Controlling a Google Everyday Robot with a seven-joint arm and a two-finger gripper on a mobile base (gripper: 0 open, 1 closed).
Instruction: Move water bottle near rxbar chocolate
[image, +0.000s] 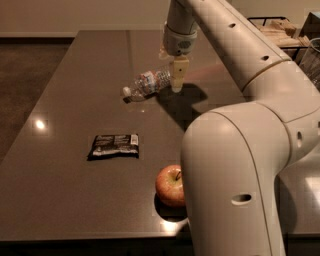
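Note:
The water bottle (148, 83) lies on its side on the dark table (75, 90), white cap toward the left. The gripper (177, 80) hangs from the arm right at the bottle's base end, at its right, pointing down. The rxbar chocolate (114, 146) lies flat on the table, in front of the bottle and a little left, well apart from it.
A red-yellow apple (171, 186) sits near the table's front edge, partly behind the robot's big white arm (240, 165), which fills the right of the view. A rack with wooden items (280, 27) stands at the back right.

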